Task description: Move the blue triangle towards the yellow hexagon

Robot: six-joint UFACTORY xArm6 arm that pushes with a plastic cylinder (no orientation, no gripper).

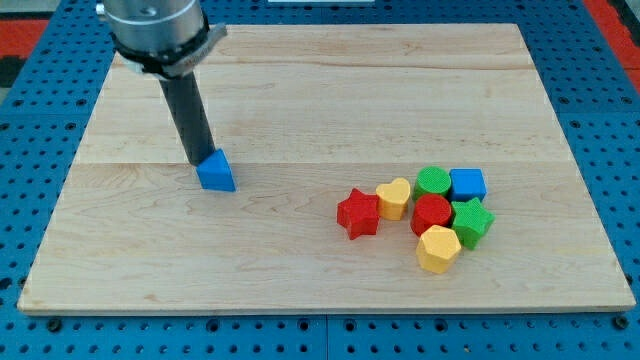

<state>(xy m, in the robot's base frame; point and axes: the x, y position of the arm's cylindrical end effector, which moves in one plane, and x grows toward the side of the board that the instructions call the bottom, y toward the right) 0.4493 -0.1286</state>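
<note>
The blue triangle (215,172) sits on the wooden board (320,100) at the view's left of centre. My tip (200,161) touches the triangle's upper left side. The yellow hexagon (438,249) lies far to the view's right and lower, at the bottom of a cluster of blocks.
The cluster holds a red star (358,213), a yellow heart (394,198), a green cylinder (433,182), a blue cube (467,185), a red cylinder (432,214) and a green star (471,221). The red cylinder and green star touch the hexagon's top.
</note>
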